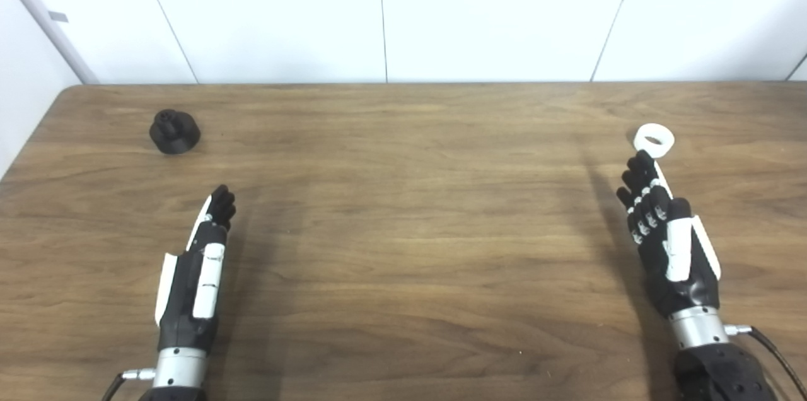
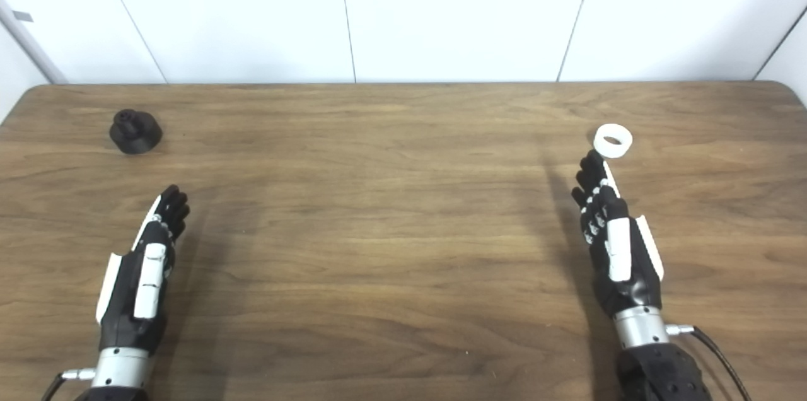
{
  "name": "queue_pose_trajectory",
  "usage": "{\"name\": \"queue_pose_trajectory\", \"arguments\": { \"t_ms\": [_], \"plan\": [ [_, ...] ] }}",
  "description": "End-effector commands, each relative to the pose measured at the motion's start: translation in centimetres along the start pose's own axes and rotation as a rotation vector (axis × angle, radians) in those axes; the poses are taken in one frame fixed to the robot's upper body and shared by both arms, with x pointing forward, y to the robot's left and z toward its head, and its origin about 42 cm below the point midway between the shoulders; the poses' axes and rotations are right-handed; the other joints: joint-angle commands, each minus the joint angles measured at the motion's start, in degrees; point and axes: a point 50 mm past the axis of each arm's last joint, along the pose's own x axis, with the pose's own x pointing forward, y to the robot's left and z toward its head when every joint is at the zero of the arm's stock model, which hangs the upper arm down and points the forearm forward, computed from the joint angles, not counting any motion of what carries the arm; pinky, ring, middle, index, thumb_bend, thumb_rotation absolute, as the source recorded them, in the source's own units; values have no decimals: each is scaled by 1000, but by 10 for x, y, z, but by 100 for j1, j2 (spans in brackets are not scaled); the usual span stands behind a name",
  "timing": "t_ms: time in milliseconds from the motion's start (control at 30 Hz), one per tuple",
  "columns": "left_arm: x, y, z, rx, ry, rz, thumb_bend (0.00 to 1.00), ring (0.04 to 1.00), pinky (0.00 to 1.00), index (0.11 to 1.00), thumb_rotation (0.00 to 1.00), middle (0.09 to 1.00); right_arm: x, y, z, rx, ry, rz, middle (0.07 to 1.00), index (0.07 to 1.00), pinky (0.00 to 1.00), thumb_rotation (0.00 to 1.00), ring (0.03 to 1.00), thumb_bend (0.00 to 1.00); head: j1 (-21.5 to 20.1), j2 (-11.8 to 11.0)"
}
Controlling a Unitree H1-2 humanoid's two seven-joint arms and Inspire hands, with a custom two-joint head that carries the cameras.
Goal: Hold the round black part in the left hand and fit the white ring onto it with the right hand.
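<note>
The round black part (image 1: 174, 132) stands on the wooden table (image 1: 403, 231) at the far left, stub upward. The white ring (image 1: 654, 140) lies flat at the right. My left hand (image 1: 200, 262) is open and empty, fingers stretched forward, well short of the black part and a little to its right. My right hand (image 1: 662, 231) is open and empty, edge-on with fingers stretched forward; its fingertips (image 1: 640, 164) reach close to the ring's near side, and I cannot tell whether they touch it. The ring also shows in the right eye view (image 2: 613, 140).
White wall panels (image 1: 403, 10) run behind the table's far edge. A cable (image 1: 772, 350) leaves my right wrist at the lower right. Bare wood lies between the two hands.
</note>
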Motion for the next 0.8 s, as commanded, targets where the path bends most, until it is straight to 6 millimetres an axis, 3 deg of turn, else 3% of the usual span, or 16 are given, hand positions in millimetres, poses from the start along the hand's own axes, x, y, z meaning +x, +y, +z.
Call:
{"name": "queue_pose_trajectory", "arguments": {
  "t_ms": [0,500,767],
  "plan": [
    [-3,0,-9,-7,13,12,512,971,1000,976,937,962,-15,9,-24,46,73,-19,1000,999,1000,1000,1000,641,7,8],
    [-4,0,-8,-7,16,10,505,972,1000,978,937,961,-16,9,-23,41,78,-18,1000,999,1000,1000,1000,641,41,-33],
    [-7,-5,-13,-10,22,5,528,971,999,977,908,963,-20,3,-27,15,89,-22,1000,995,1000,1000,1000,660,649,-336]
  ]
}}
